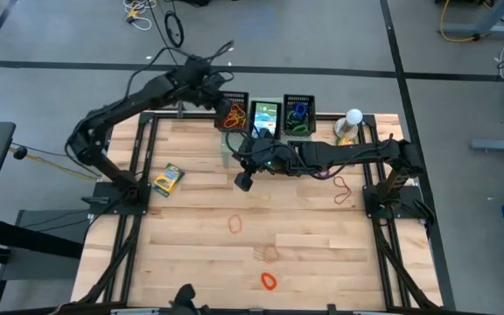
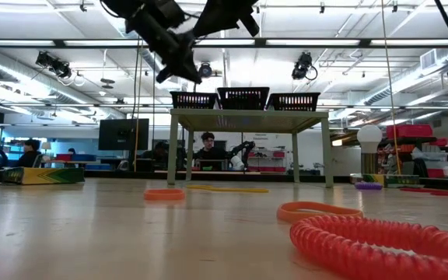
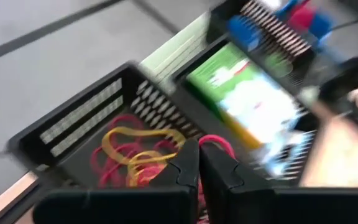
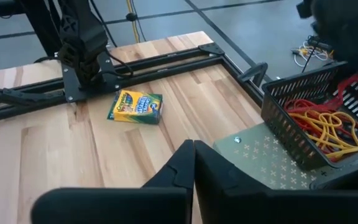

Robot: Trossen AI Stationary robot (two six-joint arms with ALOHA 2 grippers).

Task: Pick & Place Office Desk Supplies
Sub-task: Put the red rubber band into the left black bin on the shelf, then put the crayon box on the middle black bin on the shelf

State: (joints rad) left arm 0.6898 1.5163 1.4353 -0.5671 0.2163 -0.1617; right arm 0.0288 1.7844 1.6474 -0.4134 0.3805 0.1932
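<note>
The left gripper (image 1: pixel 227 107) hangs over the left basket (image 1: pixel 232 116) at the upper middle of the high view. Its fingers (image 3: pixel 185 167) are almost closed, with a red rubber band (image 3: pixel 213 142) that seems caught between them. I judge the step is to drop this band into the basket; it is best to open only when the tips are well inside the rim, because a thin loop can cling to a pad.

The right gripper (image 1: pixel 243 181) waits over the table near the centre, fingers together, nothing in them.

The high view shows more bands (image 1: pixel 269 281) loose on the wood at the lower middle and the crayon box (image 1: pixel 168 178) at the left (still to collect, I think). The high view and both wrist views show the red and yellow bands already in the basket.
</note>
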